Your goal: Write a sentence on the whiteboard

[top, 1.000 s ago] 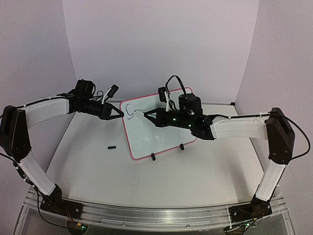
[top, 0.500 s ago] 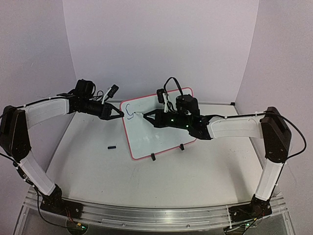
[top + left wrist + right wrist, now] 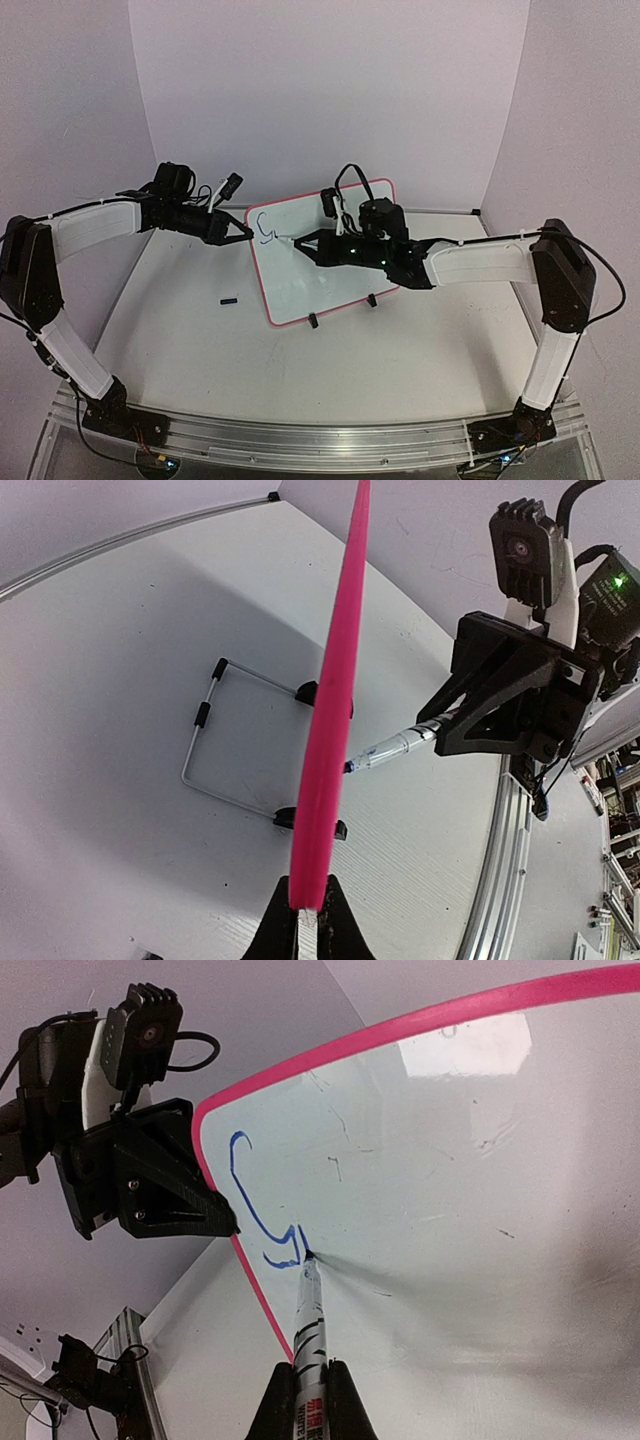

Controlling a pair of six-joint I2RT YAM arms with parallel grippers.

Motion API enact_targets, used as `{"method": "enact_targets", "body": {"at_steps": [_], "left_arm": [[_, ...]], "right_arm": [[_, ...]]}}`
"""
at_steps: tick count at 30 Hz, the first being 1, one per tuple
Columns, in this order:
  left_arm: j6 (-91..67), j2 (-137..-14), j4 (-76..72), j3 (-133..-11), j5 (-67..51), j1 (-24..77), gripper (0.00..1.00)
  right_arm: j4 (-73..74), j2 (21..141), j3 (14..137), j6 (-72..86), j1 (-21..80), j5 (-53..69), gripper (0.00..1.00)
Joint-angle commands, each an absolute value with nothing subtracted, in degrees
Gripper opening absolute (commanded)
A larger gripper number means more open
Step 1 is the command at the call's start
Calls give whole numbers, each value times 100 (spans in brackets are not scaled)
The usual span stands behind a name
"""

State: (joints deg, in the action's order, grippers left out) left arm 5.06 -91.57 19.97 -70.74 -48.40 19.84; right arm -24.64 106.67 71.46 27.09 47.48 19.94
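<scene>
- we call this a robotics lab cell, a rig for recording, not a home or a shop.
- two robot arms, the left arm [image 3: 90, 225] and the right arm [image 3: 490, 262], are bolted to an aluminium rail [image 3: 320, 440] at the near edge of a plain white table [image 3: 200, 340].
- pale lilac backdrop panels [image 3: 320, 90] close the table in at the back and on both sides.
- a small camera block [image 3: 527, 545] sits above the right gripper [image 3: 442, 730], with a green status light [image 3: 618, 580] and loose black cables [image 3: 590, 555] beside it.
- past the table edge in the left wrist view we see blurry racks and wiring [image 3: 615, 880], too small to name.
</scene>
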Motion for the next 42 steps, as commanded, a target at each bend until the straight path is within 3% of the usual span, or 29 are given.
{"method": "enact_targets", "body": {"at_steps": [1,42], "left_arm": [[681,-9001,2136,-7040,-4790,2049,0],[743,-9027,2193,-7069,-4738,2101,0]], "right_arm": [[-2551,10608,7058,2773,4719,1943,0],[-3101,10488,6884,2900,4667,1375,0]]}}
